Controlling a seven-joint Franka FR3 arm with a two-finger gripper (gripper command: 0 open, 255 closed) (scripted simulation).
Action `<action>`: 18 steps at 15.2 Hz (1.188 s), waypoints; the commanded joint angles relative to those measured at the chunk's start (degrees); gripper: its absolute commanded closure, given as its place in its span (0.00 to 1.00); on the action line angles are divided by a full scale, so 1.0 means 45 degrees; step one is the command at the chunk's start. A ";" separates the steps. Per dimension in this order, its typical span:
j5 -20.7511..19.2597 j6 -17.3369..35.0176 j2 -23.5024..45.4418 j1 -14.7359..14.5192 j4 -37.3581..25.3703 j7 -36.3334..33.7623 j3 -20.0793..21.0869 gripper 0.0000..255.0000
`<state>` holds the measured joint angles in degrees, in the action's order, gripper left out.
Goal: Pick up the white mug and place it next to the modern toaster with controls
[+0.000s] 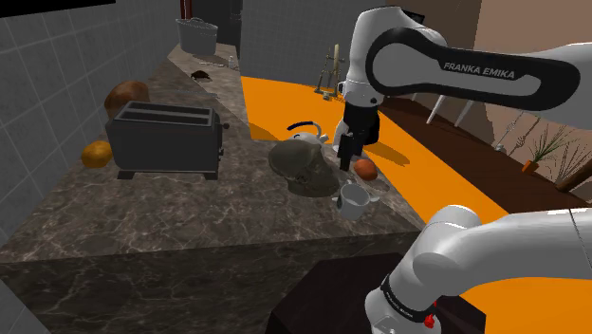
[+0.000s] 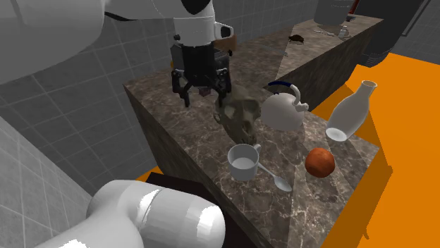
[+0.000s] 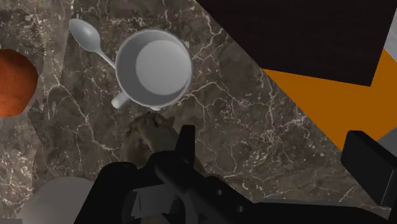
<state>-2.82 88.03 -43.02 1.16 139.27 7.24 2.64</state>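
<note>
A white mug (image 2: 242, 162) stands upright on a dark marbled bench (image 2: 201, 144), close to its edge. A spoon (image 2: 272, 176) lies against the mug's side, and an orange-red ball (image 2: 319, 162) rests near it. The black fingers (image 2: 186, 96) are spread apart and empty. They are raised above the bench, over a brownish skull-shaped ornament (image 2: 240, 113) that sits just beside the mug. A white kettle (image 2: 284, 110) and a pale carafe (image 2: 349, 113) are placed beyond these. The dark toaster (image 1: 166, 139) is seen well apart from the mug, on the far side of the ornament.

Several mishaps can be foreseen. If the fingers are lowered before being centred over the mug, the ornament could be struck, or one finger could be landed on the rim and the mug tipped. The spoon could be dragged or flicked off the bench as the mug is lifted. On a low carry toward the toaster, the ornament or kettle could be clipped.
</note>
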 commanded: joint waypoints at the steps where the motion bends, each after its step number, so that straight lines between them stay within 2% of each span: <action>1: 0.0000 0.0000 0.0000 0.0000 0.0000 0.0000 0.0000 0.00; 8: -0.0824 0.3174 -0.1003 0.0621 0.3474 -0.0328 -0.0354 0.00; 13: -0.1615 0.5778 -0.1043 0.1311 0.5589 -0.0619 -0.0690 0.00; 15: -0.2007 0.6960 -0.0820 0.1675 0.6327 -0.0761 -0.0838 0.00; 18: -0.2175 0.7640 -0.0540 0.1825 0.6683 -0.0809 -0.0906 0.00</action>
<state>-12.17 121.03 -45.89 8.97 168.63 3.55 -1.17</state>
